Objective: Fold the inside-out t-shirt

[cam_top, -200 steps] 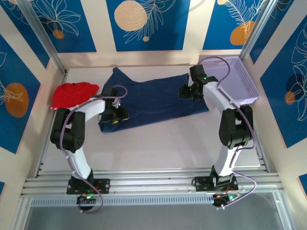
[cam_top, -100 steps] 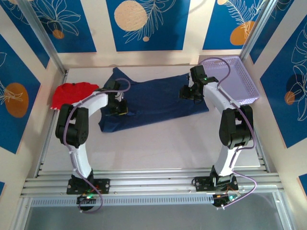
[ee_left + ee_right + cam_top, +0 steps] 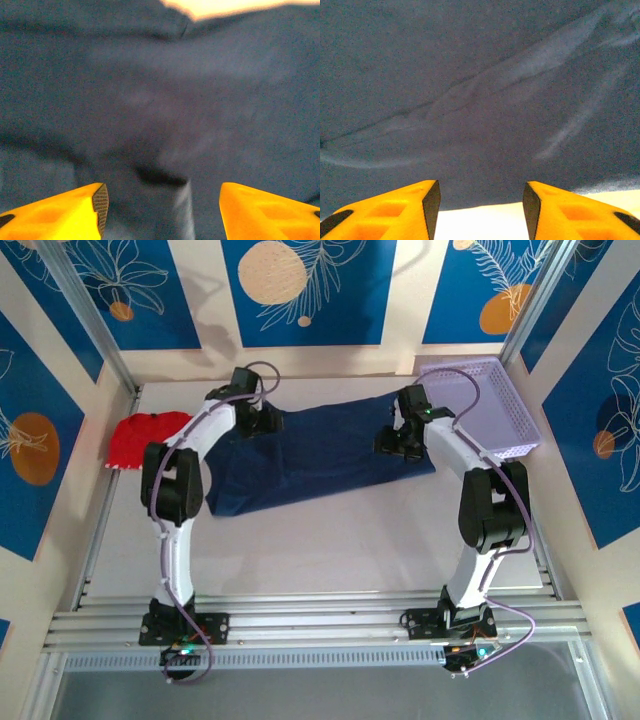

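Observation:
The inside-out t-shirt (image 3: 320,455) is dark navy and lies spread across the far half of the table. My left gripper (image 3: 268,423) hovers over its far-left part. In the left wrist view the left gripper (image 3: 162,212) is open, with rumpled navy cloth (image 3: 160,100) below and nothing between its yellow fingers (image 3: 75,212). My right gripper (image 3: 396,440) sits over the shirt's right end. In the right wrist view the right gripper (image 3: 480,205) is open above the hem (image 3: 485,200), where cloth meets bare table.
A small bright red garment (image 3: 140,435) lies at the table's left edge. A lilac plastic basket (image 3: 500,415) stands at the far right, close to the right arm. Bare white table (image 3: 330,550) stretches between the shirt and the arm bases.
My left arm has swung from the shirt's near-left part up to its far-left part, and its jaws now stand open. The right arm has not moved.

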Controlling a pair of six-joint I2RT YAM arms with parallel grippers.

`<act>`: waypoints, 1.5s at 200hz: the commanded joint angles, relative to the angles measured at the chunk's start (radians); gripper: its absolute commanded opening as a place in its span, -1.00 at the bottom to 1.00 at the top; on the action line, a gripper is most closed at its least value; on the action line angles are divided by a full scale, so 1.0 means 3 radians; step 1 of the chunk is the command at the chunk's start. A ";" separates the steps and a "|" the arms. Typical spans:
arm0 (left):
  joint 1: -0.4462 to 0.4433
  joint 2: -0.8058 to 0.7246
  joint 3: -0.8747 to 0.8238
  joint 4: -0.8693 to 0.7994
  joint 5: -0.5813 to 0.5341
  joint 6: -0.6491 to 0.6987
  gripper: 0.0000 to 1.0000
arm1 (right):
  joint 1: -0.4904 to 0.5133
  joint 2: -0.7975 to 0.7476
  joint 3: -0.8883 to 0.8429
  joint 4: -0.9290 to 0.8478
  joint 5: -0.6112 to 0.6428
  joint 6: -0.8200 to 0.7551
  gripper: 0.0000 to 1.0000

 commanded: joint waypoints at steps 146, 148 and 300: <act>0.0087 -0.1753 -0.3168 0.0738 -0.0224 -0.0264 0.20 | -0.0315 0.0634 -0.0200 -0.0831 0.0304 -0.0003 -0.29; 0.0090 -0.1774 -0.3204 0.0738 -0.0233 -0.0271 0.20 | -0.0312 0.0601 -0.0254 -0.0827 0.0297 0.0008 -0.29; -0.0015 -0.1591 -0.2523 0.1075 -0.0104 -0.0353 0.29 | -0.0220 0.0137 -0.0401 0.0090 -0.0297 0.0247 -0.07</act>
